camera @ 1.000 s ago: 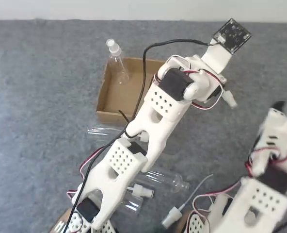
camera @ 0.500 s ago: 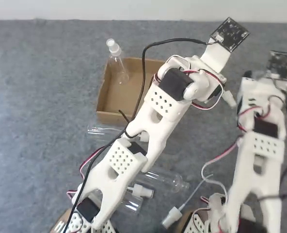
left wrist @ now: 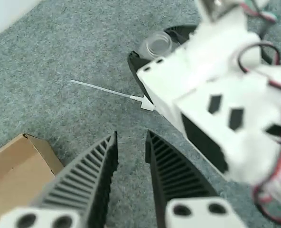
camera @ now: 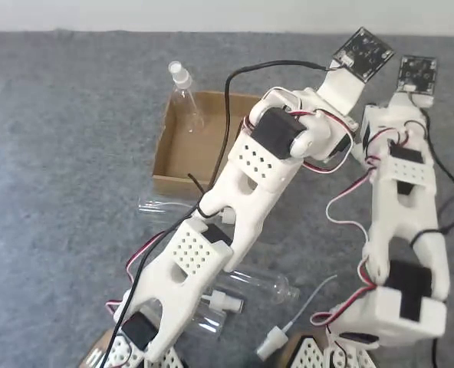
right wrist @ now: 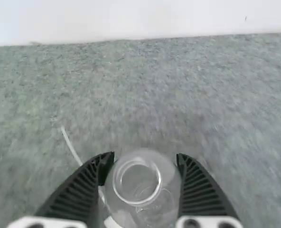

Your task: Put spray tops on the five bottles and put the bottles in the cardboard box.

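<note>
A: What do we see from the high view?
B: We see the cardboard box (camera: 173,182) on the grey carpeted table (camera: 74,115). 1 capped bottle (camera: 185,98) stands upright in the box's far corner. The left arm (camera: 265,153) stretches past the box's side, and the right arm (camera: 403,184) lies alongside it.

A: How many things do we count outside the box?
B: We count 3 clear bottles lying on their sides. The front bottle (camera: 164,207) is just beside the box's near wall, the middle bottle (camera: 264,284) is beside the left arm, and the low bottle (camera: 205,320) is partly under that arm. We also count 2 spray tops near the arm bases. The short spray top (camera: 231,302) is touching or just beside the low bottle, we cannot tell which. The tubed spray top (camera: 274,342) lies apart from it.

A: And from the right wrist?
B: We see the right gripper (right wrist: 144,156) closed around the open bottle (right wrist: 136,185), 1 finger against each side. The bottle's bare mouth faces the camera. A thin white tube (right wrist: 71,148) lies on the carpet just beyond.

A: And from the left wrist?
B: We see the left gripper (left wrist: 131,134) with its jaws a narrow gap apart, holding nothing. 1 far spray top (left wrist: 147,103) lies on the carpet beyond its fingertips, not touching them. It is just beside the right gripper and the open bottle.
</note>
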### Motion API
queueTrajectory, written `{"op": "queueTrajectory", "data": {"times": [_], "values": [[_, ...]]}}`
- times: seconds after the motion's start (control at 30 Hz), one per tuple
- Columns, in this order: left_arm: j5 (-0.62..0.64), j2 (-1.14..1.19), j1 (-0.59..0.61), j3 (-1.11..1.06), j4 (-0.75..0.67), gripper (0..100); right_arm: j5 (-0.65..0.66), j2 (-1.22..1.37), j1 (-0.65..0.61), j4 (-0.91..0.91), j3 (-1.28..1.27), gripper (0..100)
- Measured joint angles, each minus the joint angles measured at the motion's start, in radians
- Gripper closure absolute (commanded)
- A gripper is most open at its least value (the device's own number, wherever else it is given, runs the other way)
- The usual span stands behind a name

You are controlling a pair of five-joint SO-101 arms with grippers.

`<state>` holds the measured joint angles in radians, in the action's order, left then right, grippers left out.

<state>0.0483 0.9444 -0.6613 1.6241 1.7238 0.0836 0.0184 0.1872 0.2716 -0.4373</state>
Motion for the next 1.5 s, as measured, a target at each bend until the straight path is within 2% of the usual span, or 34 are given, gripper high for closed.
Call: {"op": "queueTrajectory", "data": {"times": [0.37,0.67,1.0,1.5], "values": [[0.000,0.000,0.000,0.000,0.000,91,0.000,0.169,-0.005,0.000,0.196,91.9],[0.000,0.000,0.005,0.000,0.000,91,0.000,0.232,-0.069,0.000,0.215,91.9],[0.000,0.000,0.005,0.000,0.000,91,0.003,0.021,-0.078,0.000,-0.048,91.9],[0.000,-0.002,0.037,0.002,0.000,91,0.002,-0.183,-0.146,0.362,-0.074,91.8]]}}
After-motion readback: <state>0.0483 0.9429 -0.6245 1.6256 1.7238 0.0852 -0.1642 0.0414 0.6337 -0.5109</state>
